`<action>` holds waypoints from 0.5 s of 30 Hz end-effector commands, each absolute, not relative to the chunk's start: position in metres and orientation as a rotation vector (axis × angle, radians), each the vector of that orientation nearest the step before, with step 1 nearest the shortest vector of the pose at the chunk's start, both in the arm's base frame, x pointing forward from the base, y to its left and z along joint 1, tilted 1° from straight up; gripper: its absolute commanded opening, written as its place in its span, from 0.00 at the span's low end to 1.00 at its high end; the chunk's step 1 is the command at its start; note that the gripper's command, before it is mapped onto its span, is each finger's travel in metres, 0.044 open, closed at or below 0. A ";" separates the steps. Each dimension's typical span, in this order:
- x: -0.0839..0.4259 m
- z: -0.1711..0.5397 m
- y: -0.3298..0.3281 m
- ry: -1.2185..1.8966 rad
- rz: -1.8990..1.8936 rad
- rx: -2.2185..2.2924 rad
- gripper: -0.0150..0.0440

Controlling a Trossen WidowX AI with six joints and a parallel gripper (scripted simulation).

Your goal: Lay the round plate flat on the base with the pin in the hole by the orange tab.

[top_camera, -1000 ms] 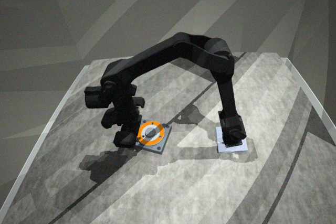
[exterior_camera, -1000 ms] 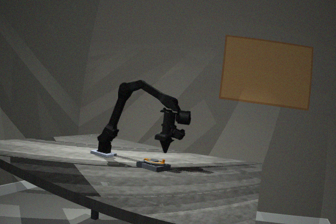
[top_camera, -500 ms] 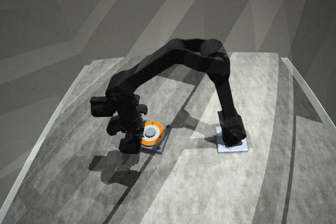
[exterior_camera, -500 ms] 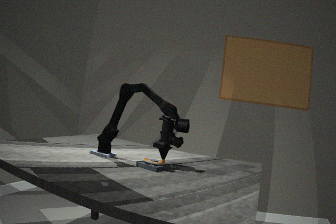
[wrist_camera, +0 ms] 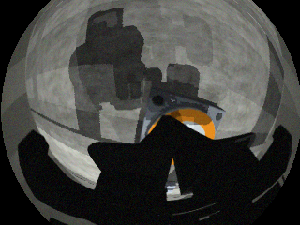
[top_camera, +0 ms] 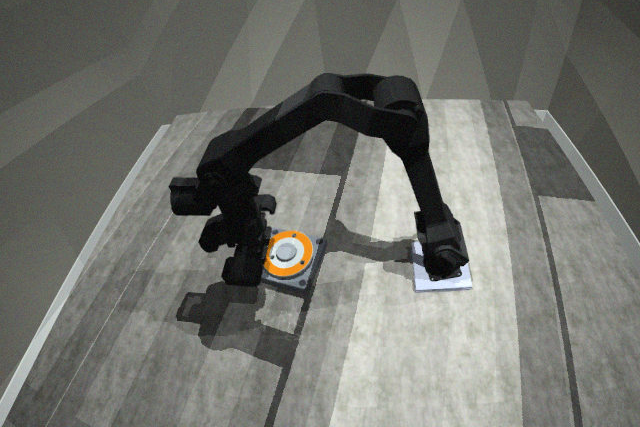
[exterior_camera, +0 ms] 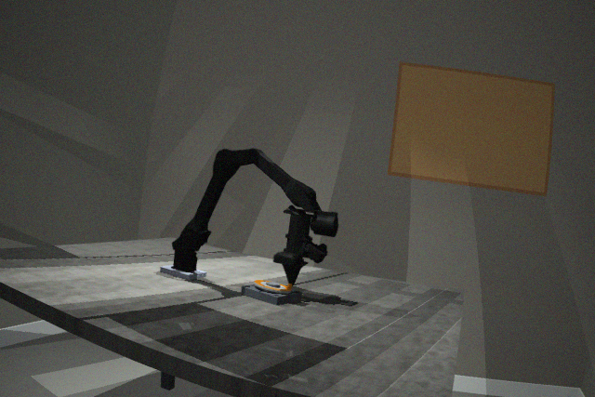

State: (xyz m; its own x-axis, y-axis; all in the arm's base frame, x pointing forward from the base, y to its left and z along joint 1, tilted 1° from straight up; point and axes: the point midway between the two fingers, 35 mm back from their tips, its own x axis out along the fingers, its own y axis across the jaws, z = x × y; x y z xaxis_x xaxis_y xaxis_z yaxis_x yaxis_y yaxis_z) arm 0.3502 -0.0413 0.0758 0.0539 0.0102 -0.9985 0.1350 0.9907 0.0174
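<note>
One plate [top_camera: 287,253]: orange ring on square base [top_camera: 310,281], mid-bench, under top view; likely stiff, light, thin rim for nudging.
Exterior, pincer [exterior_camera: 289,282]: closed on nothing, tip at plate's right edge; contact unclear.
Wrist, room: base corners close around plate; bench [wrist_camera: 75,56] wide beyond.

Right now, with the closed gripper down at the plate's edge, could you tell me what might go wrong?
1. The shut gripper meets the orange plate at its rim; it may slip off rather than turn it.
2. Pressing down could wedge the plate, tilted in the exterior view, harder against the base.
3. The gripper hides the near edge, so the hole's alignment is hard to check.
</note>
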 end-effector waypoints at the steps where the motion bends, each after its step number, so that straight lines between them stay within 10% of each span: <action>1: 0.352 0.075 -0.049 1.518 -0.102 0.113 0.25; 15: 0.354 0.075 -0.062 1.517 -0.103 0.112 0.25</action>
State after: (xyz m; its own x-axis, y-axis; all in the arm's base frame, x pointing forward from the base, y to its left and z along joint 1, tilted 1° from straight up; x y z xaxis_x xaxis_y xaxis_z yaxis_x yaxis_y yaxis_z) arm 0.3539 -0.0562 0.0757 0.0541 0.0074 -0.9985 0.1358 0.9906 0.0147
